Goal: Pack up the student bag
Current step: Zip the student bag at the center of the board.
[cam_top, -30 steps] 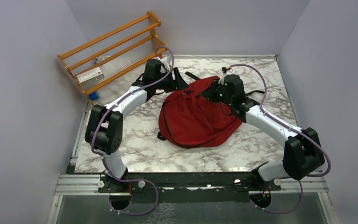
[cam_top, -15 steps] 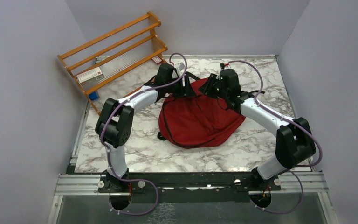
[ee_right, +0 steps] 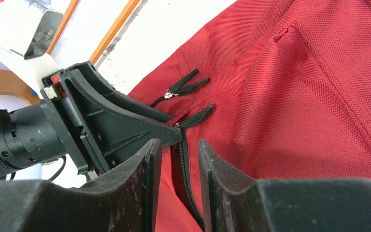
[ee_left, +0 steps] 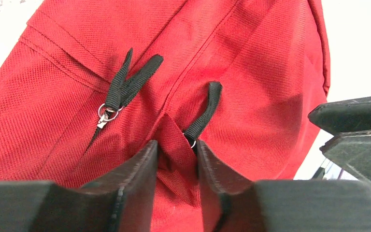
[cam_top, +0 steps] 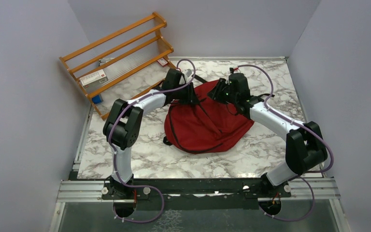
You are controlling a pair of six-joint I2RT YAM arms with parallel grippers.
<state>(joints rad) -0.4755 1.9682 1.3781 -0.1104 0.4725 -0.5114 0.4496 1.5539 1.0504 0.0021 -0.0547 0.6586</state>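
left end effector [ee_left: 176, 150]: student bag [ee_left: 251, 58] fold is pinched | right end effector [ee_right: 179, 146]: open and empty above the bag

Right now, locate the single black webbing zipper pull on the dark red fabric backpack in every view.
Top external: too small to see.
Left wrist: centre, the zipper pull lies on the backpack just above the left gripper.
Right wrist: centre, pull at that gripper's fingertip.
Shared landmark: the left gripper.

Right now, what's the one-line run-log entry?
left jaws: pinching student bag fabric by zipper pull | right jaws: open and empty above the bag | bag: lying on table
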